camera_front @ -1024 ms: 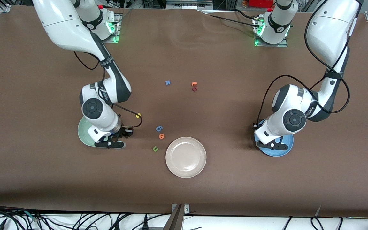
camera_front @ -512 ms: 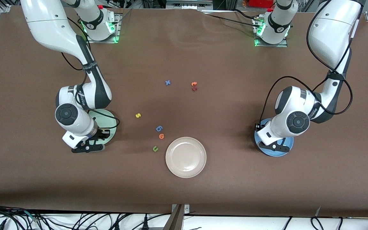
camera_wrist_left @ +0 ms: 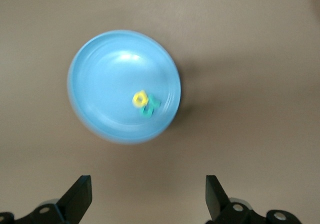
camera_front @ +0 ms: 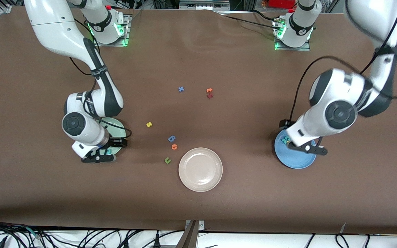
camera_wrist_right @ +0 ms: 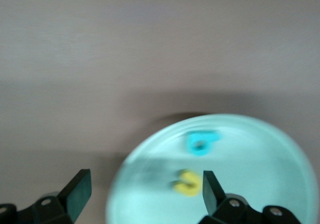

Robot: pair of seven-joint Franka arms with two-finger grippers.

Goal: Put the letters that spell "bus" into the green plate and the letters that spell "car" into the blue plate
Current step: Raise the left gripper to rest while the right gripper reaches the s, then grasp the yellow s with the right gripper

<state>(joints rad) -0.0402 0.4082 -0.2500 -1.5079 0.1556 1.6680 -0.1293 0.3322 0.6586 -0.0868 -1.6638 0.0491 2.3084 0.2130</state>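
The green plate (camera_front: 116,125) lies under my right arm; my right gripper (camera_front: 110,149) hangs open over its edge with nothing between the fingers. In the right wrist view, the green plate (camera_wrist_right: 260,184) holds a teal "b" (camera_wrist_right: 202,142) and a yellow "s" (camera_wrist_right: 187,182). A yellow "s" (camera_front: 149,124) lies on the table, toward the middle from the green plate. My left gripper (camera_front: 304,147) is open and empty over the blue plate (camera_front: 293,161). The blue plate (camera_wrist_left: 107,78) holds a yellow "a" (camera_wrist_left: 140,99) touching teal letters (camera_wrist_left: 150,108).
A beige plate (camera_front: 200,169) sits near the front camera at mid-table. Beside it lie an olive "u" (camera_front: 167,160), an orange piece (camera_front: 174,146) and a blue "6" (camera_front: 171,138). Farther off lie a blue "x" (camera_front: 181,89) and an orange "t" (camera_front: 209,90).
Both grippers went from shut to open. The right gripper moved from beside the green plate to over it. The left arm lifted and swung outward, baring a teal letter on the blue plate.
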